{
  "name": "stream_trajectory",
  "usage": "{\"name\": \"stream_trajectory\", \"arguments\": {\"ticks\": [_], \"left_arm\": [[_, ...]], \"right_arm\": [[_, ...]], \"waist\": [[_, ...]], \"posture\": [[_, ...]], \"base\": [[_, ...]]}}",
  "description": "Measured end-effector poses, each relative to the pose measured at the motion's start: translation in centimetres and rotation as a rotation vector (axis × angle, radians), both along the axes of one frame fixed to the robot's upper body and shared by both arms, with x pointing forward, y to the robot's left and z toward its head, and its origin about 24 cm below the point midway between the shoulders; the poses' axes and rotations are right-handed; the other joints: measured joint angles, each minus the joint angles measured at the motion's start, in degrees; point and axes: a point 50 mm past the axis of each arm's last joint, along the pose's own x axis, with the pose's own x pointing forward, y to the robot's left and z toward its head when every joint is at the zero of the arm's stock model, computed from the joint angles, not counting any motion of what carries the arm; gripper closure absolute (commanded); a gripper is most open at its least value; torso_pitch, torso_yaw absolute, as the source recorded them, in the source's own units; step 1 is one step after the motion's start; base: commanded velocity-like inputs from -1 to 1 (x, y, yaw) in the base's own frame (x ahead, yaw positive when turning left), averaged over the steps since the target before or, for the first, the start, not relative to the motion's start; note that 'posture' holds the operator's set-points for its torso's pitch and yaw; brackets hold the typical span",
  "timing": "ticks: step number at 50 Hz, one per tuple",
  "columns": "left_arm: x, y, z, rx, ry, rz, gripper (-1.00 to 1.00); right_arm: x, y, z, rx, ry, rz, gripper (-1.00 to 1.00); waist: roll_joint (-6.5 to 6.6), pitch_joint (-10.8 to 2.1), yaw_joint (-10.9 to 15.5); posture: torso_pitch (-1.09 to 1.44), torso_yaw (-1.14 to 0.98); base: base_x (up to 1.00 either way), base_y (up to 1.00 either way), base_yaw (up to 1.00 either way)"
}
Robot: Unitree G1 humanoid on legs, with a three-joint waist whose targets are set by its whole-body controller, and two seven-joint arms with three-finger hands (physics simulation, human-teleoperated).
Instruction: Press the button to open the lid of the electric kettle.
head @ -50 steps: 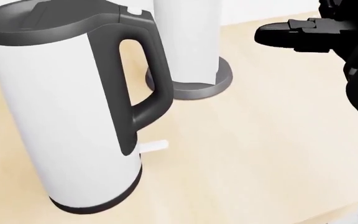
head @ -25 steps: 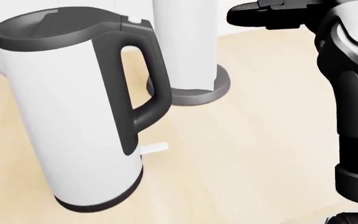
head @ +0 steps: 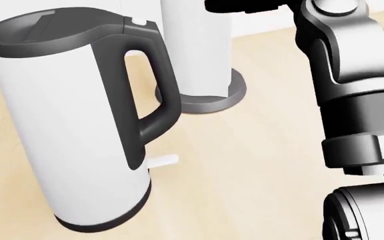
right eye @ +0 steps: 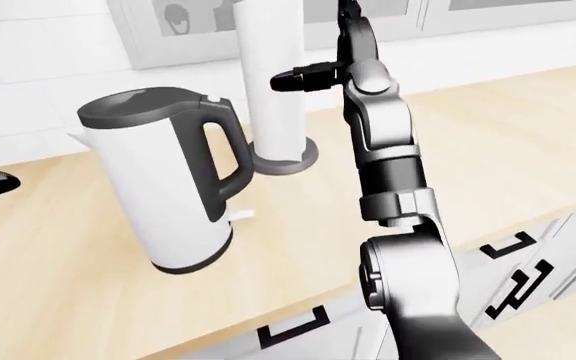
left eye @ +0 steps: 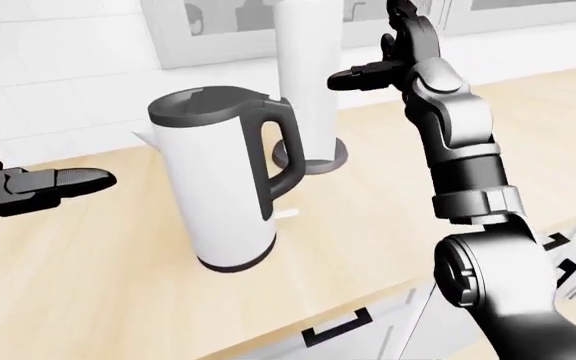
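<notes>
A white electric kettle [left eye: 223,187] with a dark grey lid [left eye: 203,106] and handle [head: 145,95] stands on the wooden counter [left eye: 388,217]. Its lid is down. A small pale button [head: 140,21] sits where the handle meets the lid. My right hand [left eye: 343,76] is raised above and to the right of the kettle, fingers stretched out toward the left, open and touching nothing. In the head view only its dark underside [head: 239,6] shows at the top edge. My left hand [left eye: 98,180] hovers open to the left of the kettle, apart from it.
A tall white cylinder [left eye: 303,67] on a round grey base [left eye: 315,157] stands just beyond the kettle's handle. A small white tab [head: 163,160] sticks out near the kettle's foot. Cabinet fronts with black handles [right eye: 513,244] lie below the counter edge.
In the head view my right arm has swung up and leftward, so the hand now sits at the top edge and the forearm fills the right side. The kettle stays put.
</notes>
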Motion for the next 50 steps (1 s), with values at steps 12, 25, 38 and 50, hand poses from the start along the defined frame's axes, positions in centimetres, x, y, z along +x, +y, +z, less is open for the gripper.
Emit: {"name": "stream_trajectory", "arguments": {"ticks": [12,25,38,50], "left_arm": [[-0.1,0.0,0.1,0.002,0.000,0.000,-1.00],[-0.2,0.2,0.2,0.002,-0.005,0.004,-1.00],[-0.2,0.2,0.1,-0.001,-0.001,0.002,-1.00],[-0.2,0.2,0.2,-0.002,-0.002,0.001,-1.00]], "right_arm": [[0.6,1.9,1.5,-0.016,-0.034,0.058,-1.00],[0.8,3.6,1.8,-0.025,-0.028,0.094,-1.00],[0.5,5.4,1.8,-0.035,-0.039,0.136,-1.00],[0.2,6.7,2.1,-0.036,-0.040,0.172,-1.00]], "waist": [[0.45,0.12,-0.2],[0.74,0.42,-0.3],[0.91,0.52,-0.3],[0.99,0.46,-0.3]], "posture": [[-0.32,0.00],[-0.32,0.00],[-0.32,0.00],[-0.32,0.00]], "base": [[0.00,0.00,0.00],[0.00,0.00,0.00],[0.00,0.00,0.00],[0.00,0.00,0.00]]}}
